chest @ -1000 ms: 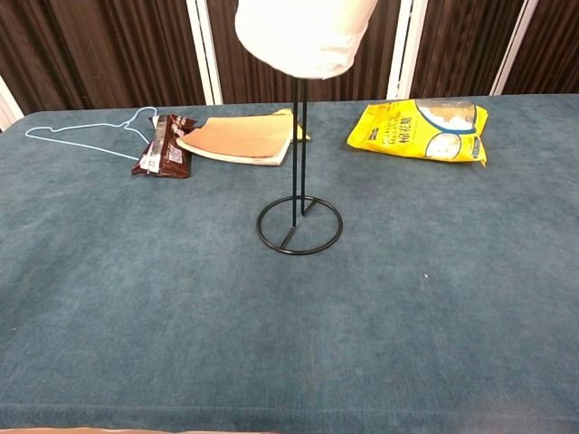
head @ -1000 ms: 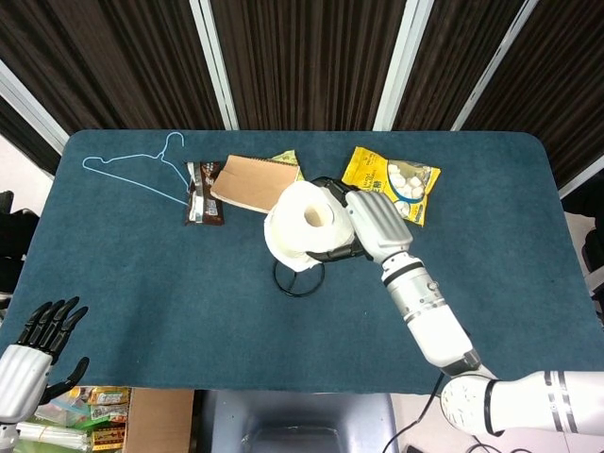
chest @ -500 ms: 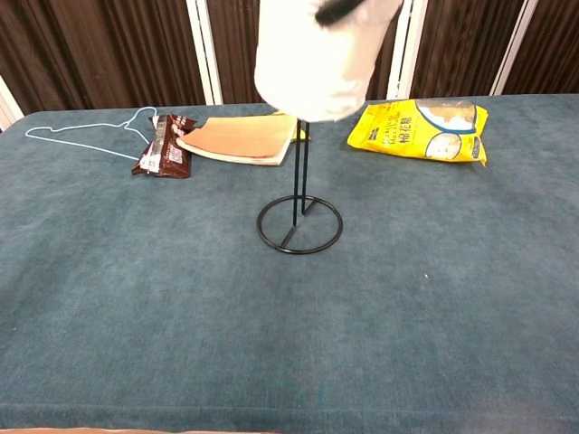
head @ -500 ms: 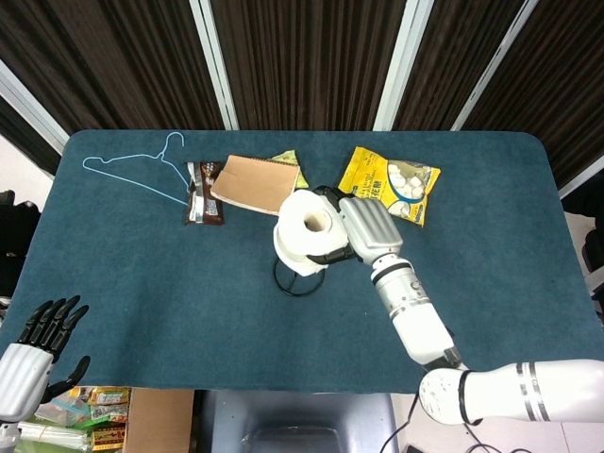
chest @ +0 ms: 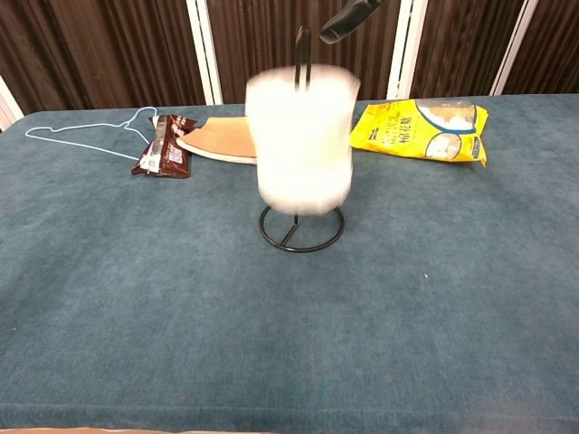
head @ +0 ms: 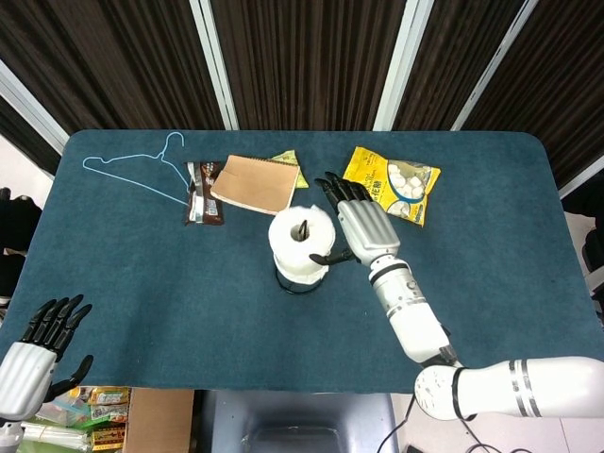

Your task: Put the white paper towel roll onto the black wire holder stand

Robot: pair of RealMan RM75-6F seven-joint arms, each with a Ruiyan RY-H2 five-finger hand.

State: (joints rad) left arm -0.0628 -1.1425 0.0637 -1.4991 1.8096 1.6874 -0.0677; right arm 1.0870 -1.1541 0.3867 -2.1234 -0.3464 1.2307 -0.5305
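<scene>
The white paper towel roll (head: 300, 243) (chest: 300, 138) is threaded on the rod of the black wire holder stand (chest: 301, 237) and looks blurred partway down it. The rod tip (chest: 302, 36) sticks out above the roll. My right hand (head: 351, 222) is just right of the roll with its fingers spread, not gripping it; in the chest view only a dark fingertip (chest: 348, 18) shows at the top edge. My left hand (head: 38, 344) hangs open at the near left, off the table.
Behind the stand lie a brown notebook (head: 251, 183), a dark snack wrapper (head: 205, 192) and a light blue wire hanger (head: 137, 171). A yellow snack bag (head: 392, 182) lies at the back right. The blue table top (head: 170, 302) stretches bare toward me.
The right hand let go of the roll and its fingers opened. The roll dropped down the stand's rod, and the rod tip now shows above it.
</scene>
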